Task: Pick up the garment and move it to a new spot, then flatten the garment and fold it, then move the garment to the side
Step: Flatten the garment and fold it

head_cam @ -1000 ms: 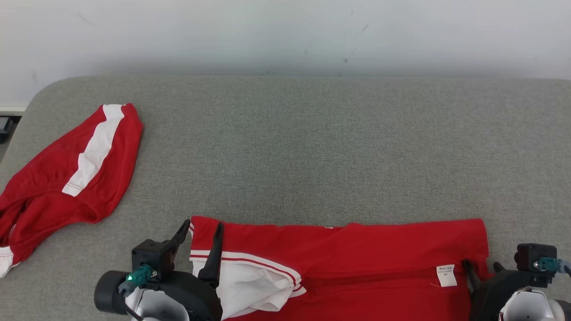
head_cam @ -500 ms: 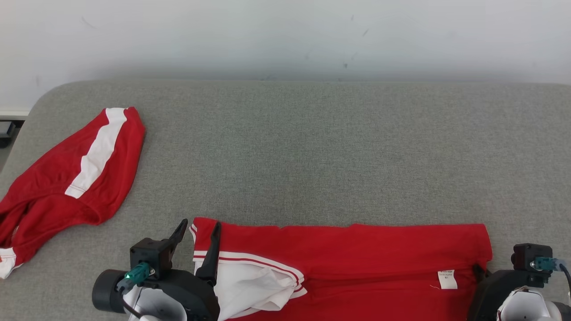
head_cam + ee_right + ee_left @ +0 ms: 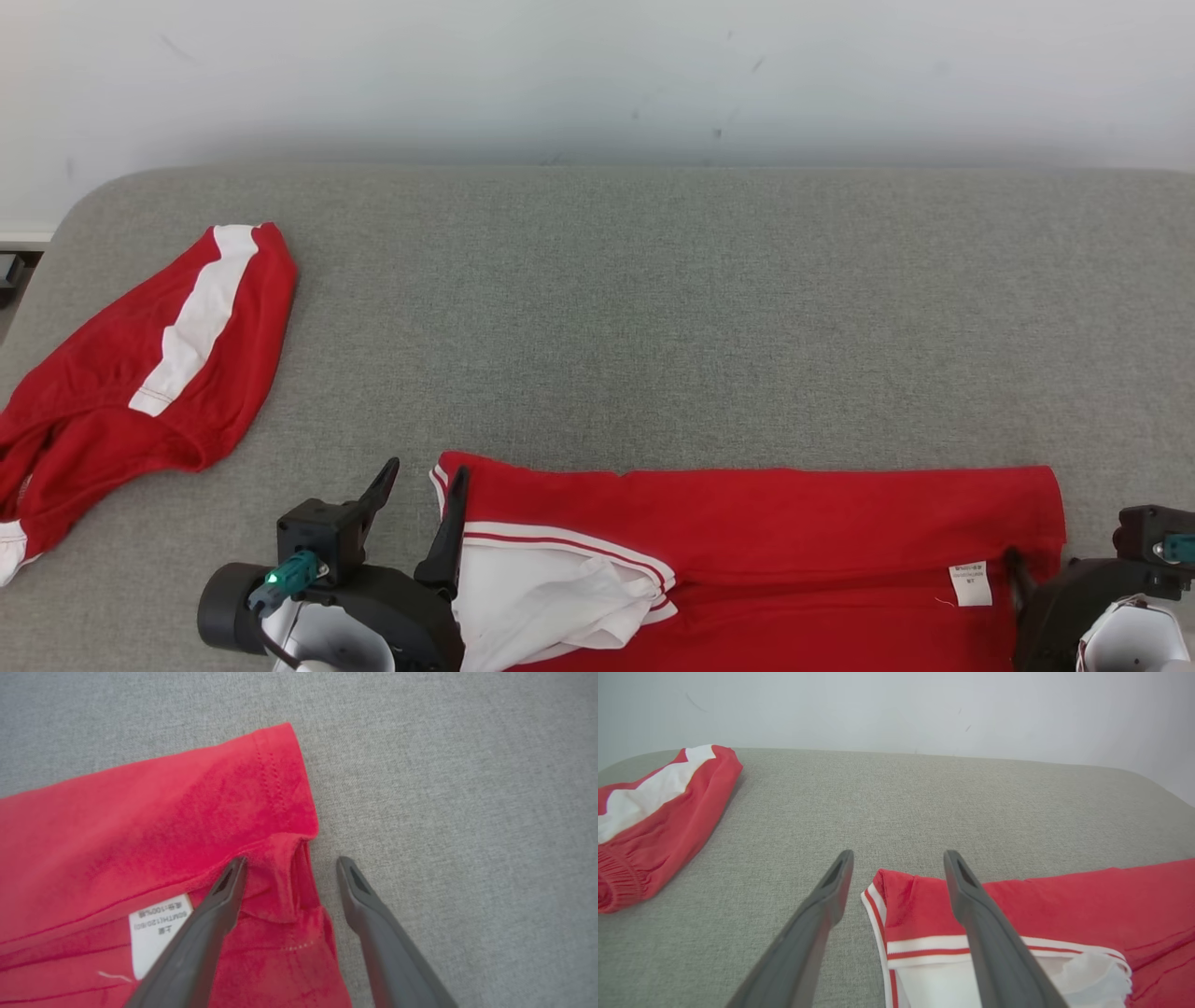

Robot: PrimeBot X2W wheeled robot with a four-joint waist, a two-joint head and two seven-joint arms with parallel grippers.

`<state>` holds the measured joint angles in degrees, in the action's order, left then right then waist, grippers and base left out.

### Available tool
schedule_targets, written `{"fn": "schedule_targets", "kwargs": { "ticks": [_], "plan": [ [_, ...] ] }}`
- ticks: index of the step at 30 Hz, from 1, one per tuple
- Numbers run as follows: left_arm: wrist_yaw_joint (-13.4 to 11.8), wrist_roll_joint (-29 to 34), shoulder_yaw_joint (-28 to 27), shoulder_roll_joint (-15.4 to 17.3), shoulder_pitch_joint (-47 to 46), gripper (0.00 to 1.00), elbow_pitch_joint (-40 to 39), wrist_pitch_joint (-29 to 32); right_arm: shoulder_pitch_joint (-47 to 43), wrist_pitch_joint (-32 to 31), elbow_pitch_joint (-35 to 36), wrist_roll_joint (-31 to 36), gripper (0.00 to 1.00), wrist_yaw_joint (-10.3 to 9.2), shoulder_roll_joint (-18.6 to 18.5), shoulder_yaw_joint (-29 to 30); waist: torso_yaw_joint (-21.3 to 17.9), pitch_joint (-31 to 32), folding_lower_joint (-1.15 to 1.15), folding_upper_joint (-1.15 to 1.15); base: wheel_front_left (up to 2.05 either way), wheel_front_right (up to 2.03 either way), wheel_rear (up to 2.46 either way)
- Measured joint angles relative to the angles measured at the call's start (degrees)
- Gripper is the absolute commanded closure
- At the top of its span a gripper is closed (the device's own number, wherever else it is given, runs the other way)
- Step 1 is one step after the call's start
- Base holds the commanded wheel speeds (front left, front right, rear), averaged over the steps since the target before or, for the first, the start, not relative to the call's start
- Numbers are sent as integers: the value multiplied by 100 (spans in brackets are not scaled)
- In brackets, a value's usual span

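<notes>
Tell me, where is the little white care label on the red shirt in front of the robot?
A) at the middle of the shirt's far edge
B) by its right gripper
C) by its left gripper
B: the white label lies on the red shirt just beside one finger of the right gripper, at the opposite end from the left gripper.
</notes>
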<state>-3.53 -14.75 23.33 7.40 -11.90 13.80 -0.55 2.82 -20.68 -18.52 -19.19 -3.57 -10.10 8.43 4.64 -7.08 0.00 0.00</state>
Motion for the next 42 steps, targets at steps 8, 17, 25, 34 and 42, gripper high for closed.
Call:
{"fn": "schedule_targets", "kwargs": {
  "ticks": [8, 17, 25, 34, 42],
  "plan": [
    [0, -7, -2, 1, -4, 0, 7, -1, -150, -102, 69, -75, 0, 11, 53, -35, 20, -25, 0, 0, 0, 0, 0],
    [0, -35, -11, 2, -8, 0, 8, -4, -375, -209, 194, -98, 0, 12, 67, -32, 3, -51, 0, 0, 0, 0, 0],
    [3, -38, 13, -3, -11, 0, 30, -5, -374, -258, 238, -97, 100, -3, 66, -5, -51, -63, 0, 0, 0, 0, 0],
    [3, -40, 21, -1, -12, 0, 38, -5, -463, -330, 366, -97, 100, -22, 68, 18, -36, -47, 0, 0, 0, 0, 0],
    [3, -41, 9, 12, -11, 0, 42, -7, -452, -352, 510, -107, 100, -98, -36, 286, -65, -29, 0, 0, 0, 0, 0]
  ]
}}
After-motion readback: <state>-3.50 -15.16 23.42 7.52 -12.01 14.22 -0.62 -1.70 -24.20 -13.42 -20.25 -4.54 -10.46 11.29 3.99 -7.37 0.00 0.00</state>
